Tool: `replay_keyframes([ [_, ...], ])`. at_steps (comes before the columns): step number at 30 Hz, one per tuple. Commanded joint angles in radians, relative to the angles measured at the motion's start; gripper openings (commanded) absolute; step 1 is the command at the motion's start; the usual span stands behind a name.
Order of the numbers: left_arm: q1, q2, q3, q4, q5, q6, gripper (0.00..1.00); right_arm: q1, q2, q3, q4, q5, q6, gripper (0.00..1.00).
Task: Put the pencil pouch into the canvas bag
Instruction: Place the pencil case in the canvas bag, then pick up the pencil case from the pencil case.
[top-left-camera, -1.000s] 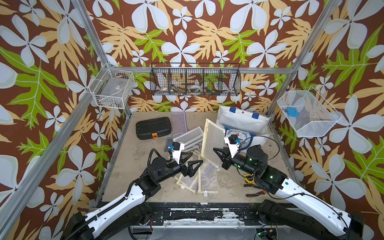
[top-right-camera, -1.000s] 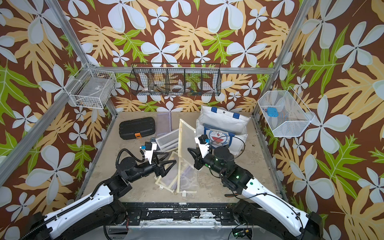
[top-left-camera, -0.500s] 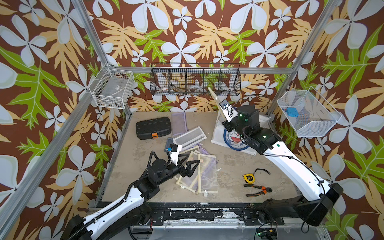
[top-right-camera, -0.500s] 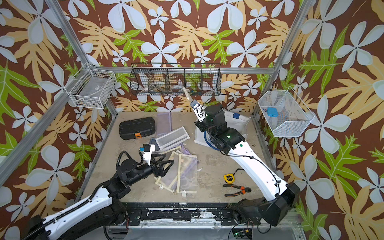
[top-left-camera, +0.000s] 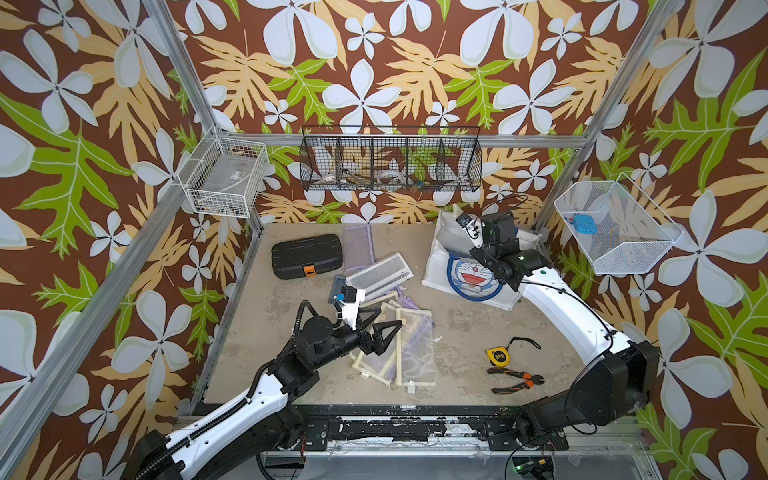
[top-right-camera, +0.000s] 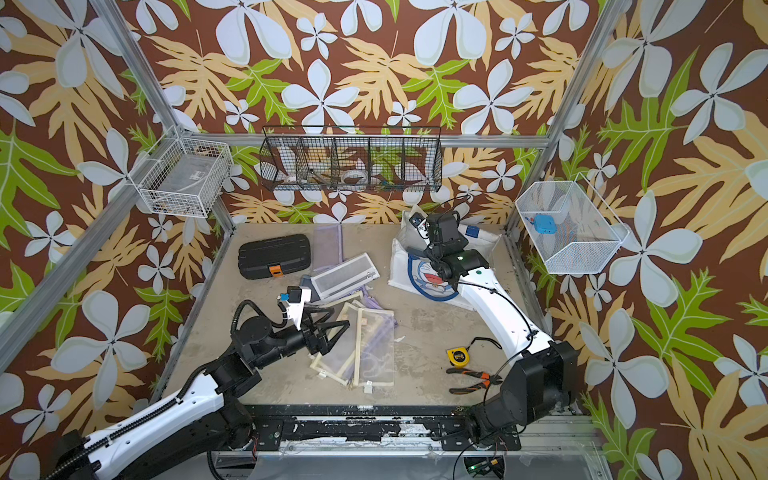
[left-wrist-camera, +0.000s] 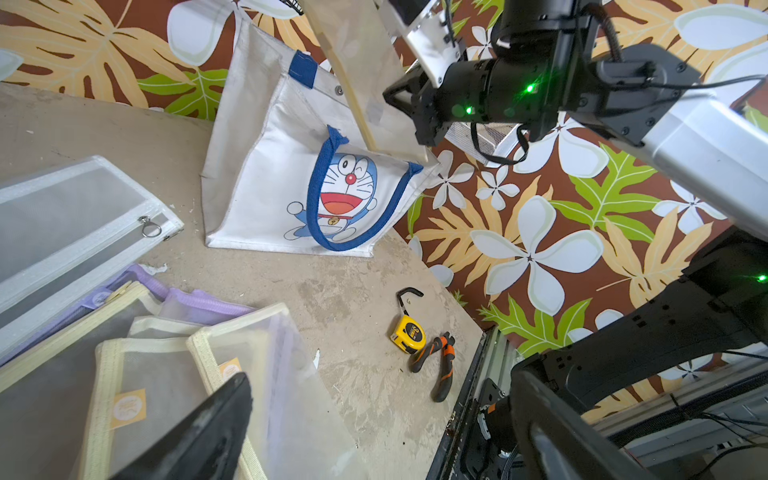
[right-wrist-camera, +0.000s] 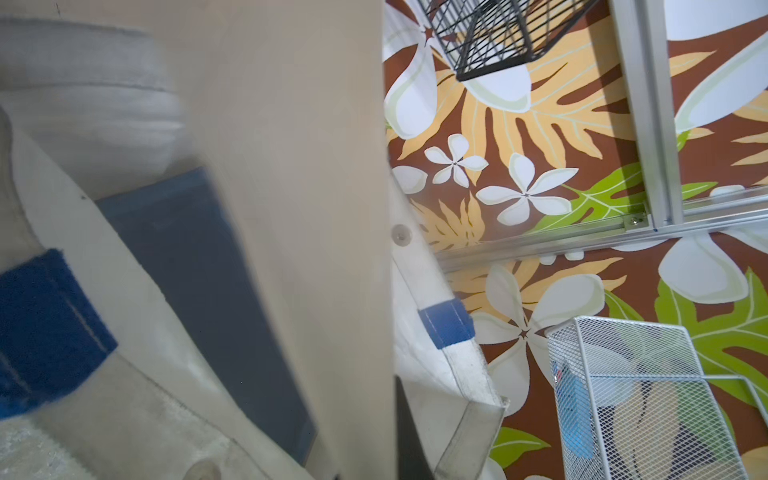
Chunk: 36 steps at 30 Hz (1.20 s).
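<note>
Two arms reach over the worktop (top-left-camera: 457, 324). The right jaws are clamped on one edge of the pencil pouch (left-wrist-camera: 365, 62), a cream mesh one, holding it tilted over the open mouth of the canvas bag (left-wrist-camera: 257, 187). Its lower corner sits by the bag's rim, and whether it reaches inside I cannot tell. In a top view the bag stands at the far right corner of the worktop, a blue handle drooped over the cartoon face. The left jaws stand wide apart, gripping nothing, well above a loose heap of mesh pouches (top-left-camera: 415, 353) near the middle. A black case (top-left-camera: 306, 259) lies at the far left. A yellow tape measure (top-left-camera: 497, 356) and orange-handled pliers (top-left-camera: 517, 379) lie close together near the front right
</note>
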Motion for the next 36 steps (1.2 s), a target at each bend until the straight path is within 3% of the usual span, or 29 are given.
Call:
replay_keyframes([
  [1,0.003,0.000,0.022,0.023,0.028,0.006,0.98,-0.008,-0.001,-0.021,0.029,0.010,0.009,0.00],
  [4,0.003,-0.008,0.039,-0.001,0.020,0.018,0.98,-0.015,0.000,-0.054,0.049,0.014,0.018,0.00],
  [9,0.003,-0.007,0.041,-0.016,-0.002,0.022,0.98,-0.016,-0.010,-0.101,0.079,0.008,0.038,0.16],
  [11,0.004,-0.003,0.043,-0.020,-0.005,0.022,0.98,-0.016,-0.026,-0.115,0.096,0.008,0.052,0.28],
  [12,0.004,-0.002,0.043,-0.020,-0.007,0.021,0.98,-0.016,-0.035,-0.121,0.100,0.000,0.058,0.44],
  [14,0.004,0.005,0.048,-0.027,-0.010,0.025,0.98,-0.018,-0.053,-0.124,0.102,-0.013,0.066,0.62],
  [21,0.003,0.083,0.090,-0.081,0.028,0.023,0.98,-0.017,-0.137,-0.118,0.092,-0.029,0.146,0.72],
  [26,0.003,0.215,0.126,-0.190,0.019,0.005,0.95,-0.015,-0.319,-0.209,0.119,-0.380,0.344,0.81],
  [33,0.003,0.324,0.074,-0.124,0.070,-0.066,0.84,-0.015,-0.602,-0.537,0.206,-0.795,0.656,0.84],
  [36,0.003,0.392,0.056,-0.072,0.080,-0.099,0.79,-0.015,-0.715,-0.753,0.368,-0.917,0.845,0.85],
])
